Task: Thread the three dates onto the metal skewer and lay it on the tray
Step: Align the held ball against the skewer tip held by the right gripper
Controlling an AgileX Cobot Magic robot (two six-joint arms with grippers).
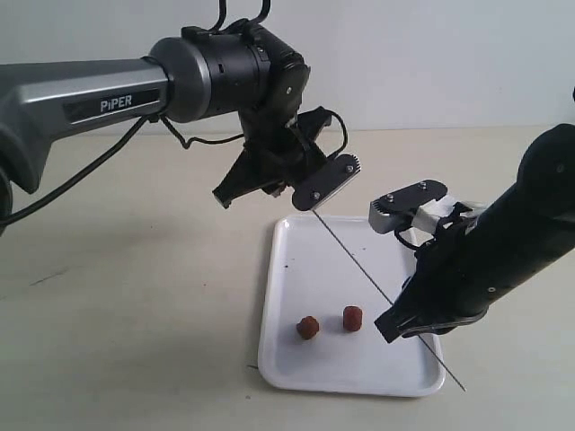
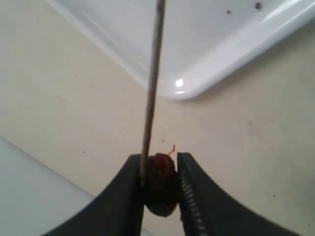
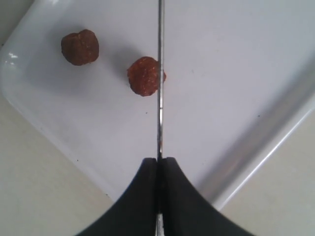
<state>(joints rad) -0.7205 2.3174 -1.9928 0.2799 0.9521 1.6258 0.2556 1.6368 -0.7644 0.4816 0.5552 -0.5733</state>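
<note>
My left gripper (image 2: 159,173) is shut on a dark date (image 2: 161,184), held above the table beyond the tray's far edge. The thin metal skewer (image 1: 377,289) slants from that date down across the white tray (image 1: 287,269) and past its near right corner. The skewer's end (image 2: 151,98) meets the held date beside one finger. My right gripper (image 3: 159,164) is shut on the skewer (image 3: 159,73) over the tray's right part. Two reddish-brown dates (image 1: 307,328) (image 1: 352,317) lie on the tray, also seen in the right wrist view (image 3: 79,47) (image 3: 143,75).
The tray's rounded corner (image 2: 183,91) lies just ahead of the left gripper. Beige tabletop (image 1: 135,314) surrounds the tray. A pale wall (image 1: 431,54) stands behind the table.
</note>
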